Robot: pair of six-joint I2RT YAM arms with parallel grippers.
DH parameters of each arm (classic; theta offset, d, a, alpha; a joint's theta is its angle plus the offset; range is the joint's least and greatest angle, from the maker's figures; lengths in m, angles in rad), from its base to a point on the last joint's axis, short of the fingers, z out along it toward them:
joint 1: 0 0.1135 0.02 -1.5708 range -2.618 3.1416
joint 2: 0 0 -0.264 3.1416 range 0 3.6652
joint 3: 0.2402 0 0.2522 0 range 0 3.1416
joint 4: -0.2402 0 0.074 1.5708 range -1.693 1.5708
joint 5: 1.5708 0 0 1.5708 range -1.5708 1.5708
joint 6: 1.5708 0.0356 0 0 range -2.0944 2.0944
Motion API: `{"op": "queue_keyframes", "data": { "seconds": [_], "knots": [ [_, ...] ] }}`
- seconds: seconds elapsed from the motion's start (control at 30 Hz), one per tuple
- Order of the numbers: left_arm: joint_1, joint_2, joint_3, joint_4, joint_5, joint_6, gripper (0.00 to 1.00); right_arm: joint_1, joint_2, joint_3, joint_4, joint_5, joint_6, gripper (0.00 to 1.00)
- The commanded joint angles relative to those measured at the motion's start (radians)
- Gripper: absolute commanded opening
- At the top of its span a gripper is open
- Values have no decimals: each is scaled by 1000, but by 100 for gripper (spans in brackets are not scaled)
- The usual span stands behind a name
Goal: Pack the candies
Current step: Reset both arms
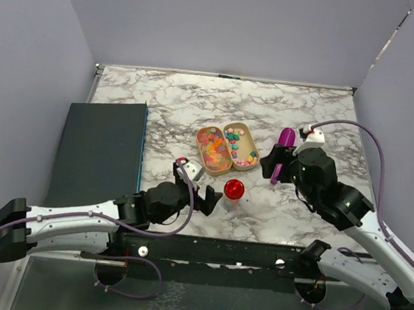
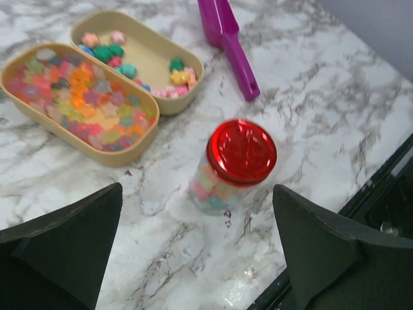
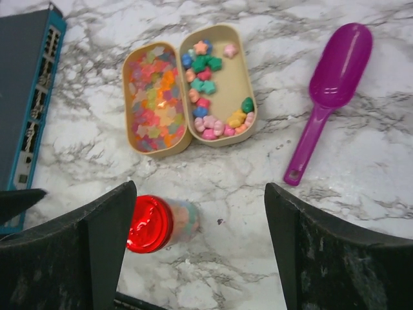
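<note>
Left arm (image 1: 66, 222) and right arm (image 1: 388, 254) are built of white links, black joints; purple cables (image 1: 381, 162) are looped behind black fingers (image 2: 64, 248).

The worktop (image 1: 198, 98) is white with grey marble swirls. Plain pale grey walls (image 1: 228, 24) stand at the back and on both sides. A dark flat box (image 1: 100, 151) lies on it at the left of the picture. The light is soft and even.
</note>
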Motion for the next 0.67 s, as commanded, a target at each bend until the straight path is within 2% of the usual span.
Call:
{"op": "queue_keyframes", "data": {
  "seconds": [0.0, 0.13, 0.3, 0.47, 0.57, 0.63],
  "knots": [
    [1, -88, 170, -369, -148, -66, 99, 5, 9, 50, -78, 213, 45, 85],
    [2, -89, 342, -501, -180, -44, 99, 5, -3, 67, -115, 316, 96, 87],
    [3, -100, 484, -553, -181, 62, 99, 5, -46, 41, -86, 322, 3, 88],
    [3, -119, 539, -568, -176, 95, 99, 5, -97, 20, -68, 311, -24, 90],
    [3, -118, 537, -569, -173, 97, 99, 4, -123, 8, -46, 230, -67, 92],
    [3, -115, 534, -571, -169, 98, 99, 5, -111, 9, -46, 271, -39, 96]
  ]
}}
